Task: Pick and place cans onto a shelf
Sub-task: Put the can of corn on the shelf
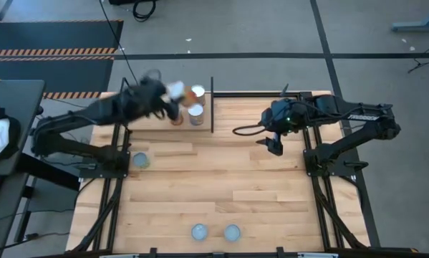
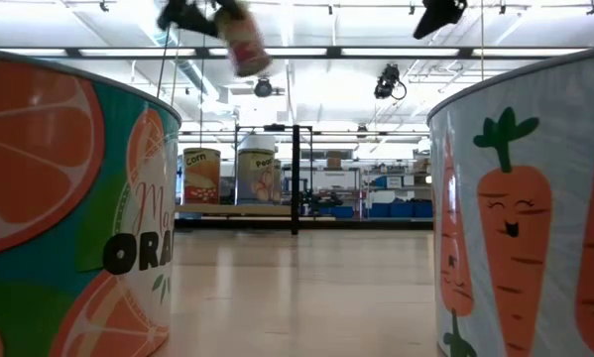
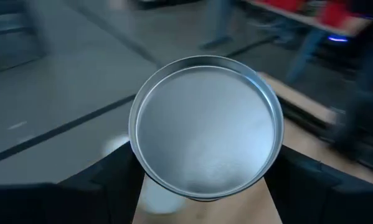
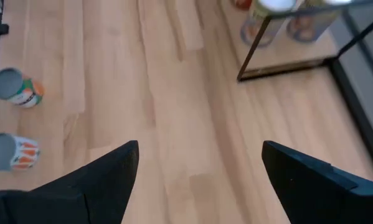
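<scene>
- Clearly, the left gripper [image 1: 172,100] was carrying a can [image 3: 206,127] clamped between its fingers [image 3: 108,180], high above the far left corner of the desk [image 1: 221,179], right at the shelf [image 1: 213,106].
- In the low view that can [image 2: 242,40] hung tilted, well above the shelf board, so the step in hand was judged to be the placing.
- Three cans [image 1: 195,115] already stood on the shelf just beside the carried one; a good set-down would need a clear spot next to them without knocking any.
- Levelling the can before lowering seemed wise, since a tilted base could tip it on landing.
- The fingers should probably part only once the base rests flat on the board.
- The right gripper [image 1: 274,145] waited over the far right part of the desk, its fingers [image 4: 105,177] spread and holding nothing.
- Other cans were left on the desk: one near the left edge [image 1: 140,160] and two by the near edge [image 1: 199,231].
</scene>
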